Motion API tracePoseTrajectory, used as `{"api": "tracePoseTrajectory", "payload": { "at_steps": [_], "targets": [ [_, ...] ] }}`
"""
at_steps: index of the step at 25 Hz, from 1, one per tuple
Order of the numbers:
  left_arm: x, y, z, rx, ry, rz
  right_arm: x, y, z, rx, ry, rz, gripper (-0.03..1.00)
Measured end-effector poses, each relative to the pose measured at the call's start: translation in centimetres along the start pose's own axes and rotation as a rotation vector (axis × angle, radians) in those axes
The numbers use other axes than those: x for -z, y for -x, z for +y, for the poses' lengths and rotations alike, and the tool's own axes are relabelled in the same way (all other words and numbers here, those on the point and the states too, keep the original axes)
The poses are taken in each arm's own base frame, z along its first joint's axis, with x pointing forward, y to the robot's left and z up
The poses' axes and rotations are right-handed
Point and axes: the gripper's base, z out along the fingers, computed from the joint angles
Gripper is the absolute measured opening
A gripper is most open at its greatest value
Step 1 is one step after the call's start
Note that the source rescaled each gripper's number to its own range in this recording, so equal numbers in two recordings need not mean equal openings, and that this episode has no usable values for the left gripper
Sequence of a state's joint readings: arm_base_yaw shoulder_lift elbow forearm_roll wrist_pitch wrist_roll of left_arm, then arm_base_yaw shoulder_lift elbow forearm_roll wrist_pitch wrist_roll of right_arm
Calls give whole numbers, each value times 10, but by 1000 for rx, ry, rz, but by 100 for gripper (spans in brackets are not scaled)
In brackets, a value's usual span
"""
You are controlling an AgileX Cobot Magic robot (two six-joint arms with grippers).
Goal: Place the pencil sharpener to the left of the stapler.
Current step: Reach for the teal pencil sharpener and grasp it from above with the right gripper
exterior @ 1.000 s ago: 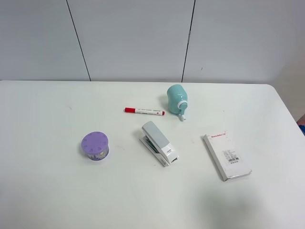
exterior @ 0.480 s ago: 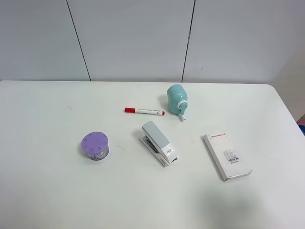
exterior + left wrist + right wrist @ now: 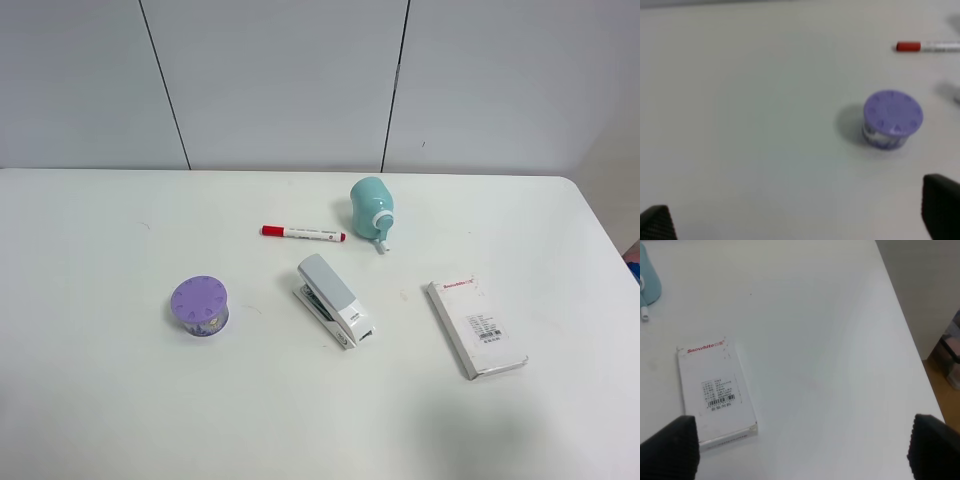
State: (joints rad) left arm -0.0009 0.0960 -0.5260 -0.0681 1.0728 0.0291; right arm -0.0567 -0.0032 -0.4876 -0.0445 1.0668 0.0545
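The mint-teal pencil sharpener [image 3: 372,208] stands at the back of the white table, its white crank pointing toward the front. Only its edge [image 3: 648,282] shows in the right wrist view. The grey-and-white stapler [image 3: 335,300] lies diagonally in the middle of the table, in front of and slightly left of the sharpener. Neither arm appears in the high view. My left gripper [image 3: 797,220] is open over bare table, with the purple tub ahead of it. My right gripper [image 3: 802,450] is open above the table near the white box, holding nothing.
A red-capped marker [image 3: 303,233] lies just left of the sharpener. A purple tub with a dotted lid [image 3: 199,305] sits left of the stapler. A flat white labelled box [image 3: 476,327] lies to the right. The table's right edge [image 3: 907,330] drops to the floor.
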Motion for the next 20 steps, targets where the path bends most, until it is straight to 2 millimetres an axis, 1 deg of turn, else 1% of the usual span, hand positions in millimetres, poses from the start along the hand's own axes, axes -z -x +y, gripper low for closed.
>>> {"api": "tracePoseTrajectory", "payload": {
  "at_steps": [2, 20],
  "targets": [
    [-2, -3, 0, 0, 0, 0, 0, 0, 0, 0, 0, 0, 81],
    [-2, -3, 0, -9, -19, -16, 0, 0, 0, 0, 0, 0, 81]
  ]
}}
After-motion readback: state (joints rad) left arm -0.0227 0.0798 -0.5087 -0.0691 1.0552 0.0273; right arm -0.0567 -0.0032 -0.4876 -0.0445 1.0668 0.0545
